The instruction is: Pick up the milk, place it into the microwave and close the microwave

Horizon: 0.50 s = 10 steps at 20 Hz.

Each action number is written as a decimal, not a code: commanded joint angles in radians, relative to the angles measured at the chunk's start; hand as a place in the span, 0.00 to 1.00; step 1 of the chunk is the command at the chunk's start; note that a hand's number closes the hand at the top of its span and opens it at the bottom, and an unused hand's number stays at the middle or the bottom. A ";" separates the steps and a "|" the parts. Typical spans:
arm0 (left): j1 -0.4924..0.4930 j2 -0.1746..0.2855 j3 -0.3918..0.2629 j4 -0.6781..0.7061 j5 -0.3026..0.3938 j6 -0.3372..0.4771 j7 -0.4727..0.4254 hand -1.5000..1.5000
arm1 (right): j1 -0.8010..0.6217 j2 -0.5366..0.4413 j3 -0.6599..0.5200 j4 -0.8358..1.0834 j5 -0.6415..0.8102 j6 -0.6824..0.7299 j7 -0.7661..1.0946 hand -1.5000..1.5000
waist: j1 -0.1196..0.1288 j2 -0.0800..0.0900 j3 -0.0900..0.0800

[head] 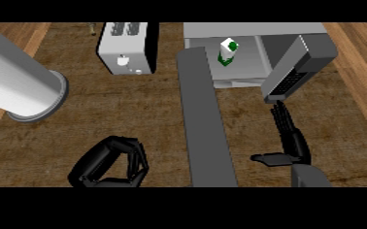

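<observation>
The milk (228,51), a white carton with green print, stands upright inside the grey microwave (251,29) at the back right. The microwave's door (206,126) is swung wide open and reaches as a long grey slab toward the view's lower edge. My right hand (292,143) is open to the right of the door, fingers straight and pointing away from me, thumb out to the left. Its fingertips (279,107) lie just under the microwave's dark control panel (290,80). My left hand (111,166) rests at the lower left with its fingers curled, holding nothing.
A white toaster (127,48) stands at the back, left of the microwave. A large silver cylinder (28,87) stands upright at the left edge. The brown wooden counter (114,111) spreads between the toaster and my left hand.
</observation>
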 commanded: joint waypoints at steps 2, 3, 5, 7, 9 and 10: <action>-0.111 -0.007 -0.072 0.109 -0.109 0.063 -0.033 1.00 | 0.201 -0.056 0.014 -0.172 -0.033 0.103 -0.042 0.00 | -0.010 0.003 -0.001; -0.132 -0.007 -0.130 0.122 -0.132 0.096 -0.040 1.00 | 0.212 -0.085 -0.009 -0.197 -0.067 0.131 -0.019 0.00 | 0.004 0.006 0.001; -0.129 -0.007 -0.167 0.176 -0.144 0.123 -0.077 1.00 | 0.311 -0.101 -0.001 -0.284 -0.087 0.170 -0.049 0.00 | -0.005 0.005 0.000; -0.185 -0.007 -0.150 0.252 -0.113 0.131 -0.095 1.00 | 0.375 -0.110 0.008 -0.406 -0.125 0.207 0.005 0.00 | 0.006 0.009 0.000; -0.165 -0.007 -0.221 0.279 -0.151 0.205 -0.157 1.00 | 0.453 -0.090 0.026 -0.517 -0.152 0.218 0.034 0.00 | 0.002 0.007 -0.001; -0.208 -0.007 -0.266 0.298 -0.156 0.273 -0.149 1.00 | 0.478 -0.154 0.014 -0.507 -0.171 0.286 0.016 0.00 | -0.002 0.010 0.000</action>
